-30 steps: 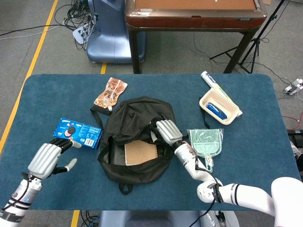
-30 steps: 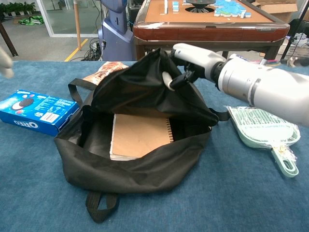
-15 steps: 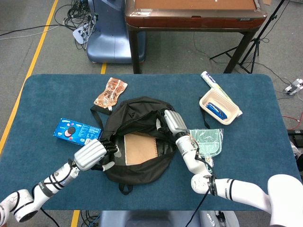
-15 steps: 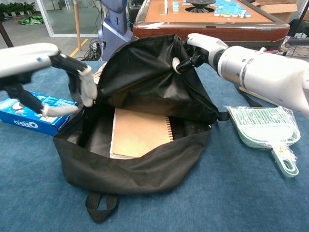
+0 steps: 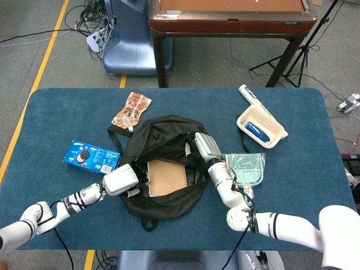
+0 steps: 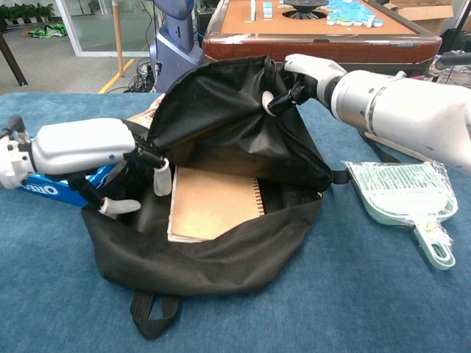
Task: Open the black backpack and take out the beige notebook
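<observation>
The black backpack [image 5: 160,132] [image 6: 213,118] lies in the middle of the blue table with its mouth wide open. Inside, the beige spiral notebook [image 5: 167,177] [image 6: 213,202] lies flat and mostly exposed. My right hand [image 5: 205,147] [image 6: 309,73] grips the bag's upper flap and holds it raised above the opening. At the bag's left rim, my left hand [image 5: 122,180] [image 6: 88,147] has its fingers apart; the fingertips [image 6: 162,180] hang just left of the notebook's edge and hold nothing.
A blue Oreo box [image 5: 93,157] [image 6: 44,180] lies left of the bag, close behind my left arm. A snack pouch [image 5: 131,109] sits behind the bag. To the right lie a green dustpan [image 5: 244,169] [image 6: 401,195] and a beige tray [image 5: 247,119].
My left hand has travelled right from the table's left side to the bag's opening, beside the notebook. My right hand has drawn the flap slightly back and now keeps it there.
</observation>
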Motion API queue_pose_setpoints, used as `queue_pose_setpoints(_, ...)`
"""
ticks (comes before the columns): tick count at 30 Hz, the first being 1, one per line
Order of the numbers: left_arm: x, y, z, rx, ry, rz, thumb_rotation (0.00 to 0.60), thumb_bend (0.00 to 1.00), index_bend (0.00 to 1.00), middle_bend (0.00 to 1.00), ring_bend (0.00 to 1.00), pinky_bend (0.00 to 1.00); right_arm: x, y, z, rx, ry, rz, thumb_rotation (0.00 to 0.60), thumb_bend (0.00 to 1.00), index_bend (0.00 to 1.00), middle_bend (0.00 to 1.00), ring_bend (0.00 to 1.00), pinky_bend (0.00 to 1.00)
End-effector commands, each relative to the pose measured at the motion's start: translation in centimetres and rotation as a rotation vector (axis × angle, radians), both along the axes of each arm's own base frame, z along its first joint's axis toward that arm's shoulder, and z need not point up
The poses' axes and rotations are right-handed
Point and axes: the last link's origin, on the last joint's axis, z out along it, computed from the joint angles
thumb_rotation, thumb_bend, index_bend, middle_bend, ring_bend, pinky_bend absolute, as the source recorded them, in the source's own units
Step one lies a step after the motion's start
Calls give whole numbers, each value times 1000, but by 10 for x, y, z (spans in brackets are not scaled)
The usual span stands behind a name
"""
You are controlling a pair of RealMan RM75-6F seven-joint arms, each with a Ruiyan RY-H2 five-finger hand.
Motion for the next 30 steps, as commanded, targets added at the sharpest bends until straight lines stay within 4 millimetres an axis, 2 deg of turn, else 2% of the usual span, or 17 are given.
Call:
queue_pose_setpoints(1,-1,2,-22,-18,48,-97,600,309,311,319,309,354,-1,-1,0,3,2,-6,600,748,643,395,224,30)
queue_pose_setpoints(4,-4,7,-26,8,77,-121,600,301,233,210,226,308,-1,-2,0,2,3,-9,600,746,641,394,224,30)
queue_pose_setpoints(7,-6,10,-30,28,88,-133,600,284,202,166,194,293,-1,-3,0,3,2,-13,600,744,641,393,224,30)
queue_pose_setpoints(15,-8,15,-42,69,127,-170,600,258,196,161,189,284,-2,-6,-3,14,-3,-27,600,741,638,390,224,30)
queue_pose_setpoints(30,3,22,-59,64,95,-107,600,216,168,148,167,256,-4,-8,0,11,-14,-41,600,740,635,388,224,30)
